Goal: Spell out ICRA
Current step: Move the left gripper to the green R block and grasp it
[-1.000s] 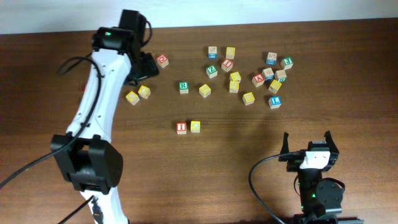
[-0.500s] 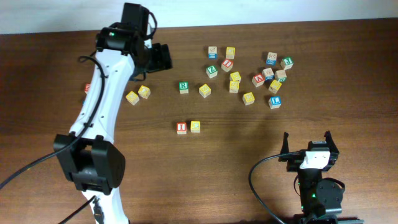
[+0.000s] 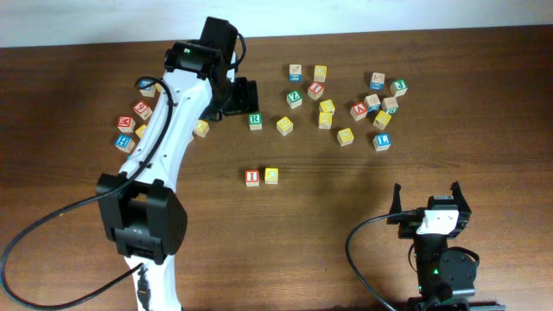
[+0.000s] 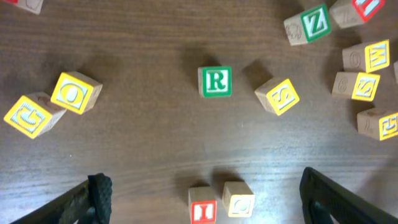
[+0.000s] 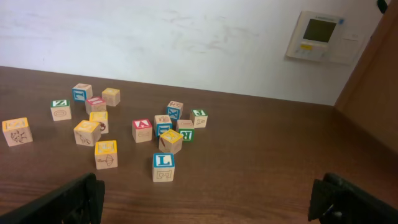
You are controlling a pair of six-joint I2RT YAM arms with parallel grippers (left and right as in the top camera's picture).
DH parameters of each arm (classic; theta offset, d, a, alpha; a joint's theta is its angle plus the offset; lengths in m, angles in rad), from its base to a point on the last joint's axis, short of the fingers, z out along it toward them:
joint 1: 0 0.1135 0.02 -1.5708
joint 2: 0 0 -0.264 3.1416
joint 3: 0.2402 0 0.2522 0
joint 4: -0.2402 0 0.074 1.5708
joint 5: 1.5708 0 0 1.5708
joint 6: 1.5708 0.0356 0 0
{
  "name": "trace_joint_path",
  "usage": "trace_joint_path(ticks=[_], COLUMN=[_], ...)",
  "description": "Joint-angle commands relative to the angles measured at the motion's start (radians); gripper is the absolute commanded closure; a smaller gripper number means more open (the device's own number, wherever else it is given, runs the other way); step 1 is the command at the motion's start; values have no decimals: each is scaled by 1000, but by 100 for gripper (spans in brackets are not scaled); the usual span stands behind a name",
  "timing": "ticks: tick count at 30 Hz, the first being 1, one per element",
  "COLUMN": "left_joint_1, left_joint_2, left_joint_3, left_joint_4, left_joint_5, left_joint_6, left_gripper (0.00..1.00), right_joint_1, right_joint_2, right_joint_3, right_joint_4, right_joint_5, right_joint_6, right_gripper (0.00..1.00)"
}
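1. Overhead: I (image 3: pixel 251 177) and C (image 3: pixel 271 175) sit side by side, starting the word.
2. Left gripper (image 3: pixel 243 95), jaws wide and empty, hovers beside R (image 3: pixel 255 121), likely the next pick.
3. A (image 3: pixel 359 111) lies in the right cluster; right gripper (image 3: pixel 428 200) is parked, jaws wide.

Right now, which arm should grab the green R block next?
Left. The left gripper, open, hangs close to the green R block, and that block sits in the middle of its wrist camera's view. The right gripper is also open, but it is far away from the block.
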Motion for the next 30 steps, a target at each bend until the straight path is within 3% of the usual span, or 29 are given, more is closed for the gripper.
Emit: trace_joint_path(ticks=[1, 7, 11, 14, 15, 17, 22, 26, 30], left_joint_1=[-1, -1, -1, -1, -1, -1, -2, -3, -3], left_joint_2=[2, 11, 24, 36, 43, 68, 119, 171, 222], left_joint_3=[2, 2, 2, 2, 2, 2, 2, 2, 2], left_joint_4=[-23, 6, -1, 5, 12, 27, 71, 115, 128], left_joint_5=[-7, -7, -8, -7, -7, -7, 44, 18, -8], left_joint_6=[11, 11, 11, 11, 11, 11, 6, 6, -38], left_gripper=[1, 1, 6, 30, 32, 26, 23, 33, 28], right_joint_1=[-7, -7, -7, -7, -7, -7, -7, -7, -7], right_joint_2=[-8, -8, -8, -8, -8, -8, -8, -8, -8], right_joint_3=[-7, -7, -7, -7, -7, -7, -7, -7, -7], right_joint_4=[-4, -4, -4, -4, -4, -4, -4, -4, -4], right_joint_5=[8, 8, 8, 8, 8, 8, 8, 8, 9], right_joint_6=[0, 0, 0, 0, 0, 0, 0, 0, 0], right_gripper=[2, 2, 2, 2, 2, 1, 2, 2, 2])
